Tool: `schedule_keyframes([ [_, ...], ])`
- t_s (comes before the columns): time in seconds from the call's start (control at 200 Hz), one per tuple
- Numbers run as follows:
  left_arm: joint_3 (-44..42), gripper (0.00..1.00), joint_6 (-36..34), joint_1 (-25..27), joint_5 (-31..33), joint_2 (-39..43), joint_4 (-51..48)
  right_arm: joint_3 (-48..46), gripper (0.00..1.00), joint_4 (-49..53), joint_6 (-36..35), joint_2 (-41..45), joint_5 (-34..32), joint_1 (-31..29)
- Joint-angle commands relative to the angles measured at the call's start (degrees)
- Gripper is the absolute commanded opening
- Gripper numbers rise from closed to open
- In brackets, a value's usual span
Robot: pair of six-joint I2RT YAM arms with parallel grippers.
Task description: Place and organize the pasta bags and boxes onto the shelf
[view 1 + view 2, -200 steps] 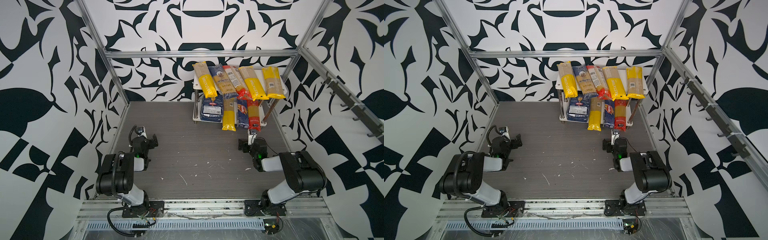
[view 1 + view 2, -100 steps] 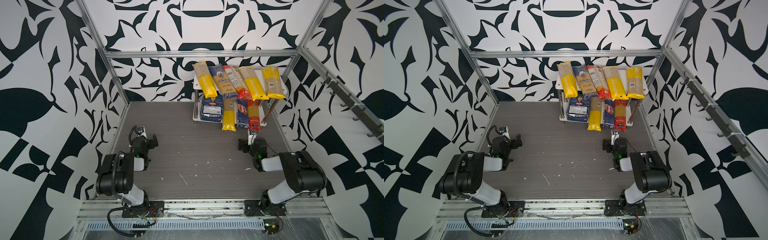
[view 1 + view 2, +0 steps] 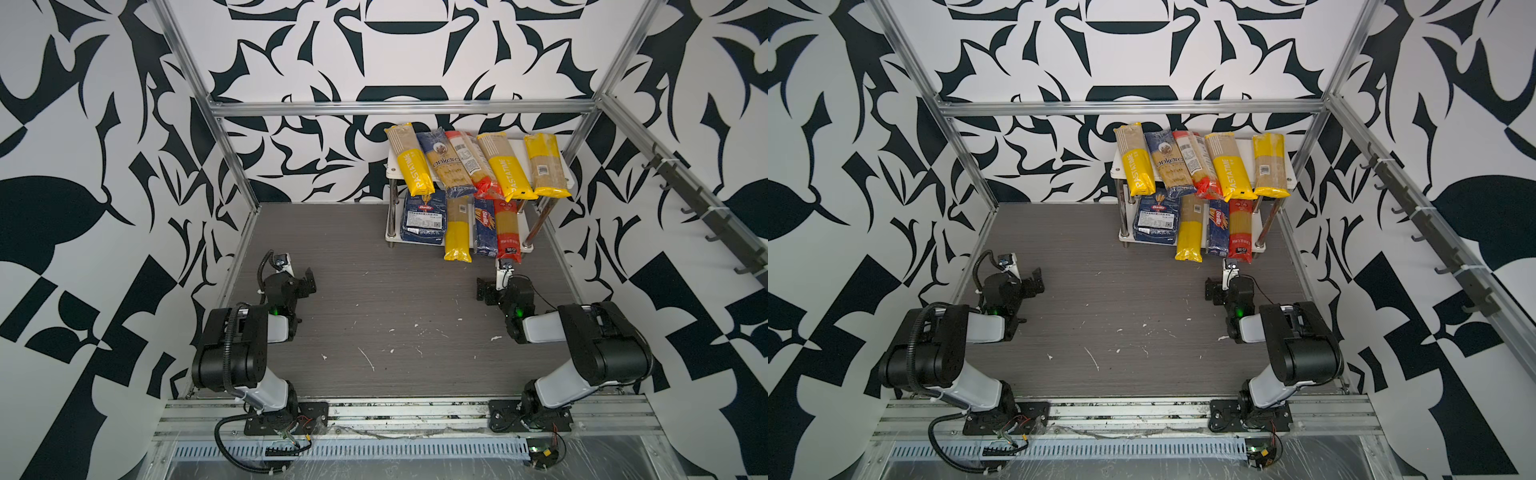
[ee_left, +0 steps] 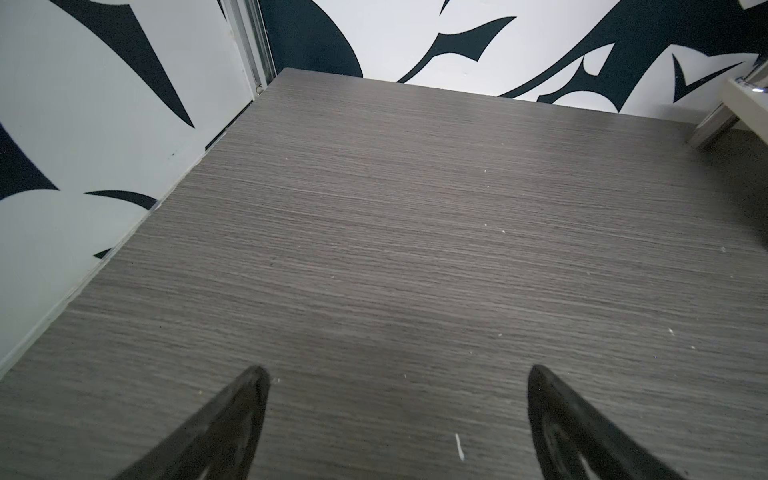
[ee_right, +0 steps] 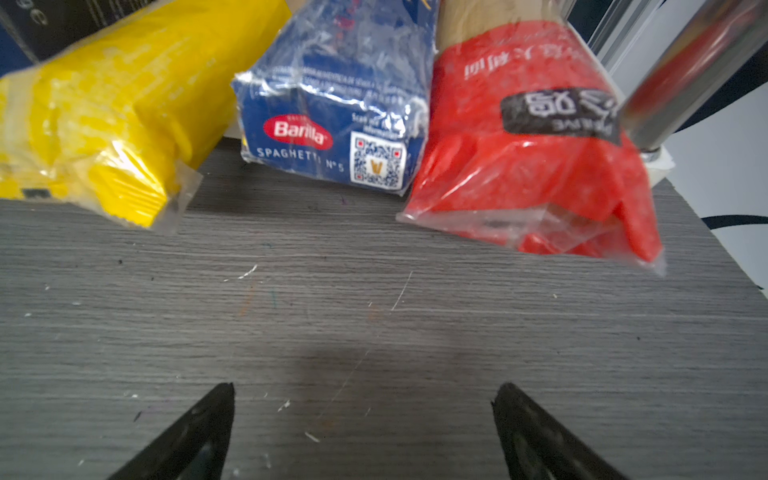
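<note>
The shelf (image 3: 391, 168) stands at the back right in both top views. Several bags lie side by side on its top board, among them a yellow PASTATIME bag (image 3: 409, 164) and a navy ankara bag (image 3: 444, 162). The lower board holds a wide Barilla box (image 3: 423, 218), a yellow-ended bag (image 3: 458, 237), a narrow Barilla box (image 3: 485, 228) and a red-ended bag (image 3: 507, 232). My left gripper (image 3: 305, 280) rests low at the left, open and empty (image 4: 399, 374). My right gripper (image 3: 486, 289) sits just in front of the shelf, open and empty (image 5: 363, 390), facing the narrow box (image 5: 332, 124).
Patterned walls with metal frame rails enclose the grey table (image 3: 395, 291). A chrome shelf post (image 5: 681, 75) stands beside the red-ended bag (image 5: 528, 158). The yellow-ended bag (image 5: 116, 124) overhangs the lower board's front. White crumbs dot the table. A shelf corner (image 4: 744, 99) shows in the left wrist view.
</note>
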State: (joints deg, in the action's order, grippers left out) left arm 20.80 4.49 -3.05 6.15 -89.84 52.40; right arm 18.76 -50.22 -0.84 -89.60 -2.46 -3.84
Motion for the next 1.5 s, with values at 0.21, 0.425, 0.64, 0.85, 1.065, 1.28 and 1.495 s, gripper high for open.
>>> schedule_keyframes([
  [0.21, 0.67, 0.99, -0.1, -0.36, -0.53, 0.45, 0.42, -1.67, 1.0, 3.1, 0.09, 12.34, 2.34, 0.12],
  [0.425, 0.76, 0.99, -0.1, -0.29, -0.56, 0.42, 0.43, -1.54, 1.0, 4.25, 0.62, 13.99, 1.58, 0.09],
  [0.64, 0.66, 0.99, -0.1, -0.31, -0.57, 0.38, 0.42, -1.66, 1.0, 8.08, -0.19, 20.97, 0.25, 0.06],
  [0.85, 0.68, 0.99, -0.1, -0.31, -0.53, 0.45, 0.42, -1.38, 1.0, 2.6, 0.55, 12.64, -1.56, 0.03],
  [1.065, 0.66, 0.99, -0.11, -0.35, -0.59, 0.46, 0.42, -1.3, 1.0, -5.08, 1.56, 1.75, -4.31, 0.02],
  [1.28, 0.81, 0.99, -0.1, -0.37, -0.5, 0.41, 0.34, 1.38, 1.0, -2.88, 0.8, 0.31, -3.91, -0.32],
  [1.495, 0.8, 0.99, -0.11, -0.31, -0.48, 0.42, 0.4, 1.95, 1.0, -1.84, 0.94, 0.08, -3.77, -0.34],
])
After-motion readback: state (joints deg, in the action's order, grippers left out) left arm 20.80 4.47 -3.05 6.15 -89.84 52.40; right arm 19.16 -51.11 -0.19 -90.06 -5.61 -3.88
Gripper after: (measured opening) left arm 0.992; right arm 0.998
